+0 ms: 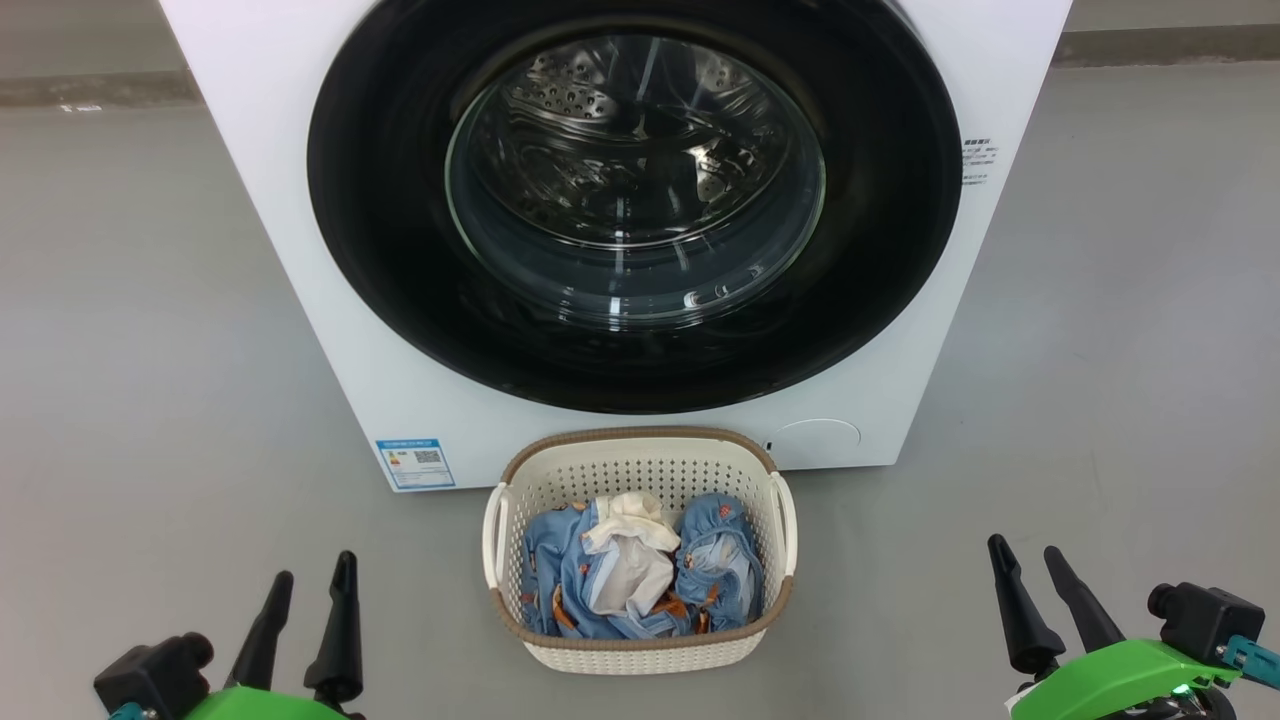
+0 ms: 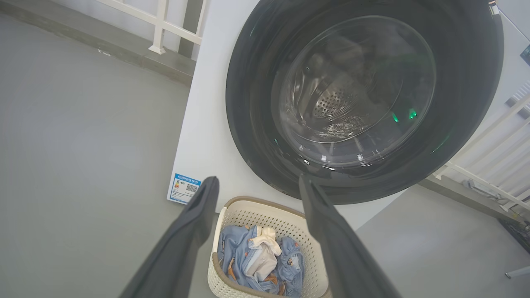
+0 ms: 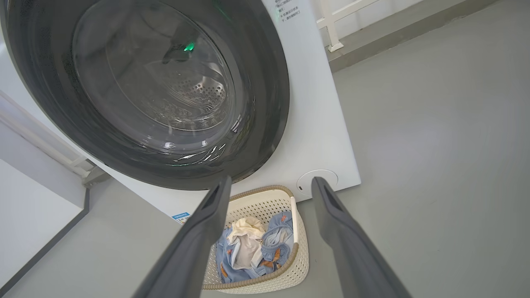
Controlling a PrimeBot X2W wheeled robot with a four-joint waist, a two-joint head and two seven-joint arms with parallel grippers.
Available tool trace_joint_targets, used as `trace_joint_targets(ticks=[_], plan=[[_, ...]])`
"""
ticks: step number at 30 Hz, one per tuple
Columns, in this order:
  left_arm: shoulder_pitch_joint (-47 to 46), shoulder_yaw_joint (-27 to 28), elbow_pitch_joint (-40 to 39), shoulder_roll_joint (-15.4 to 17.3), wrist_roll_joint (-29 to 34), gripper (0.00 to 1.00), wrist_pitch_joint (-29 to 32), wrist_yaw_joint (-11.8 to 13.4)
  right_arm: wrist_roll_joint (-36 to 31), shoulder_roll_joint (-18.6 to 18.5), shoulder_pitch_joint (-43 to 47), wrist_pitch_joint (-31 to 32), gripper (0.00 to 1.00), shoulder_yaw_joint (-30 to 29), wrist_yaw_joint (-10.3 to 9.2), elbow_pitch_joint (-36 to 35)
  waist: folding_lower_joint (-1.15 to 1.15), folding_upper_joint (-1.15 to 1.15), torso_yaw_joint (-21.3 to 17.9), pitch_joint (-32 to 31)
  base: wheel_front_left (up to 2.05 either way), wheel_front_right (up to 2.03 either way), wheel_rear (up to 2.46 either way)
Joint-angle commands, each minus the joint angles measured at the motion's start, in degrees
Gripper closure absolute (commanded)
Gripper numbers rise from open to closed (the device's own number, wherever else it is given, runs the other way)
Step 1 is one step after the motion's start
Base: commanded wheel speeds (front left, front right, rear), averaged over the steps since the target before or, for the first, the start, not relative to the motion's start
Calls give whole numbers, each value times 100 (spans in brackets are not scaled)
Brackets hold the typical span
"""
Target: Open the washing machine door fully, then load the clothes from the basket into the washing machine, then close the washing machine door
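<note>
- The left gripper (image 1: 315,572) sits at the lower left of the head view above the grey floor (image 1: 150,350). Its two dark fingers (image 1: 340,630) are parted a moderate way and hold nothing. Its own wrist view frames the basket in that gap.
- The washing machine (image 1: 420,410) stands straight ahead, with a small blue label (image 1: 415,463) at its lower left corner.
- The washing machine door (image 1: 635,190) is closed flat against the white front and faces the robot squarely. The steel drum (image 1: 600,110) shows through its glass.
- The door is round, so it has no long axis. No handle or hinge can be made out, so I cannot tell which edge swings free.
- The basket (image 1: 640,436) rests on the floor just before the machine's foot, below the door and about midway between the two grippers. Its longer side appears to run left to right, with a handle (image 1: 495,530) at each end.
- The clothes (image 1: 570,585) lie heaped inside the basket, blue fabric with a cream piece (image 1: 630,560) on top.
- The right gripper (image 1: 1022,552) sits at the lower right, its fingers likewise moderately apart and empty.
- Opening the door looks like the first step, and the clothes are untouched. The door lies ahead of and above both grippers, roughly as far from one as the other, so neither arm is plainly nearer. The choice of arm probably depends on which rim carries the catch.
</note>
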Motion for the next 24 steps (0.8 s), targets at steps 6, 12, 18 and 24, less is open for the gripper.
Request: trace_joint_targets(ticks=[6,12,18,24], plan=[[-270,91,-200,149,478,0,-176,-12,-509,-128,-252,-149,0,151,7,-159,0,0,-10,0,0,0,0],[-289,49,-211,184,831,0,-278,-13,-896,-150,-259,-243,0,154,7,-184,0,0,-17,1,0,0,0],[-291,25,-219,227,1190,0,-381,-14,-1260,-167,-248,-331,0,147,8,-208,0,0,-37,-11,0,0,0],[-314,16,-184,267,1491,0,-483,-15,-1611,-189,-235,-427,0,113,8,-241,0,0,-82,-1,0,0,0]])
